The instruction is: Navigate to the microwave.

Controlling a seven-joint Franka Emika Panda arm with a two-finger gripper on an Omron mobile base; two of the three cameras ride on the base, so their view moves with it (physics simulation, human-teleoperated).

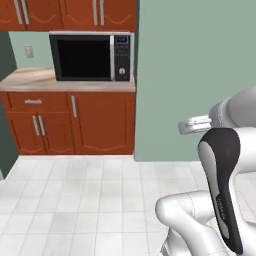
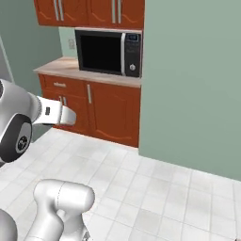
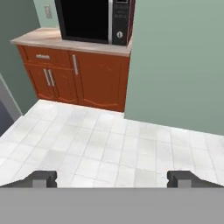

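On the pale desk [image 1: 30, 80] ahead sits the wide black glass-door microwave [image 1: 91, 56]; my tool [image 3: 112, 178], fingers apart and empty, could clip the green wall [image 1: 200, 60] if I cut close.

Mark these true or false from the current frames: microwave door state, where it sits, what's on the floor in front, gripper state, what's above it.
1. The microwave door is shut. True.
2. The microwave sits on the floor tiles. False: it stands on the light countertop above the red-brown lower cabinets.
3. The microwave's control panel with knob is on its right side. True.
4. The gripper is shut on a cup. False: its fingertips stand wide apart with nothing between them, over bare white floor.
5. Red-brown upper cabinets hang above the microwave. True.
6. A chair blocks the floor before the cabinets. False: the tiles there are bare.
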